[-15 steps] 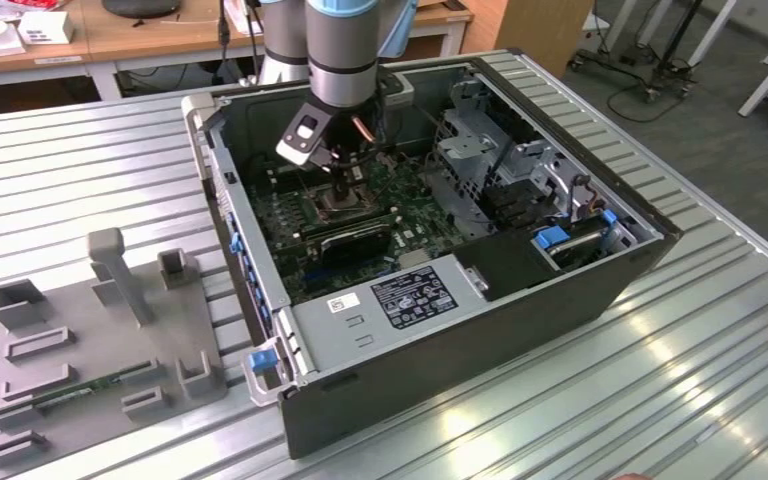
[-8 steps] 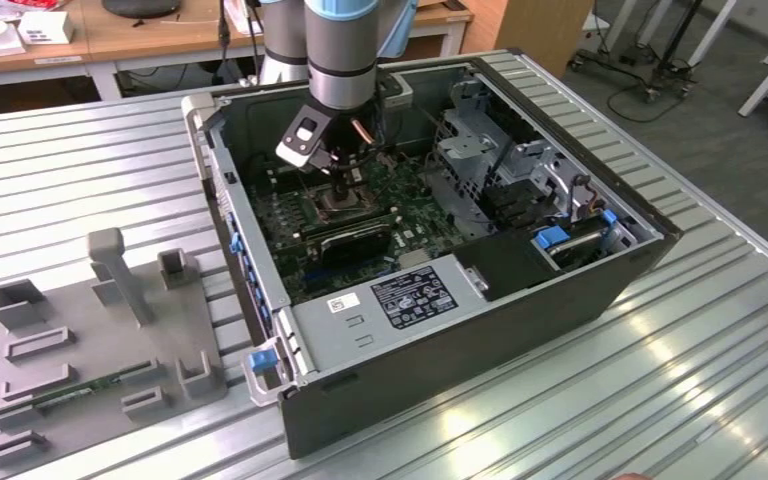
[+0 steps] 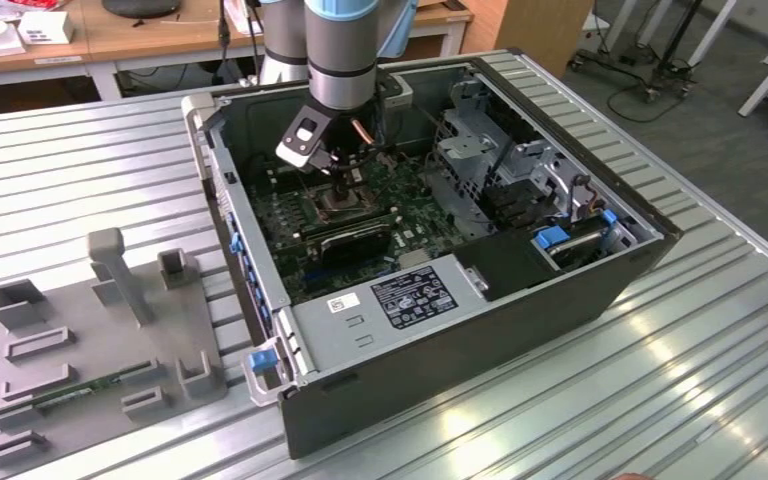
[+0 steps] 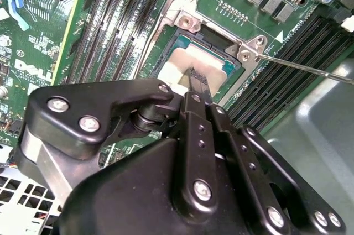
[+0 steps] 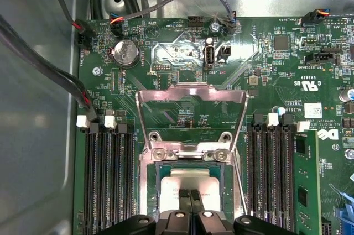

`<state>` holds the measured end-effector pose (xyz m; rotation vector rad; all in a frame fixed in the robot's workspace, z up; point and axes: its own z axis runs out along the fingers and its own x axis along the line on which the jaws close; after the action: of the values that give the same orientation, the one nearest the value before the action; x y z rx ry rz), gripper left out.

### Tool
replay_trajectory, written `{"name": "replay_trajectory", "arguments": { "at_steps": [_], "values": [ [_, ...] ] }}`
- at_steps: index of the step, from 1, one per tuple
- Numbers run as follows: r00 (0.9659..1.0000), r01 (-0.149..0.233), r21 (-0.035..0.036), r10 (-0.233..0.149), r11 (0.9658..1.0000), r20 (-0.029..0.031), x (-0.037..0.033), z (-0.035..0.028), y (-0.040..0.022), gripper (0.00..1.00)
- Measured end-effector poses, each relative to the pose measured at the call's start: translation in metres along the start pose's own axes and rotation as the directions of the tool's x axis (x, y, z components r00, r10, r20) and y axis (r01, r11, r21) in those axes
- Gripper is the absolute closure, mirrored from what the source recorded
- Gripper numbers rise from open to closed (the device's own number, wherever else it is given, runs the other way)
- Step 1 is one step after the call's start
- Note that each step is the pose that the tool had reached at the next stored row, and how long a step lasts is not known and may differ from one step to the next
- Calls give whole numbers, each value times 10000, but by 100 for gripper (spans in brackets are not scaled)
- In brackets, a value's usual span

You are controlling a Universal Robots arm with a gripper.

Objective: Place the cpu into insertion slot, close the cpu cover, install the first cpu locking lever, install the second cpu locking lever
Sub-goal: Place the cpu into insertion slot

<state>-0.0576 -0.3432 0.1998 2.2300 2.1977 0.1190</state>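
Counted one cpu, one insertion slot, one cpu cover, one motherboard, one coin battery and two banks of long black memory slots. Counted also one open computer case and one grey fixture plate on the surface. Tallied two fingers on a single arm.

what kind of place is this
Probably a robotics lab or workshop: an open computer case lies on a ribbed metal table under a robot arm, with wooden desks and wheeled stands behind.

light bright, even | glare on table, cpu cover | case interior shadowed
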Motion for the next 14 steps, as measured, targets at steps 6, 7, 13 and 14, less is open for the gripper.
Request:
{"name": "replay_trajectory", "arguments": {
  "at_steps": [6,7,13,14],
  "values": [
    [10000,0,6,0,10000,0,0,1,0,89],
    [10000,0,7,0,10000,1,0,1,0,89],
    [10000,0,11,0,10000,7,-1,14,-5,89],
    [10000,1,13,-1,10000,10,-2,20,-6,89]
  ]
}}
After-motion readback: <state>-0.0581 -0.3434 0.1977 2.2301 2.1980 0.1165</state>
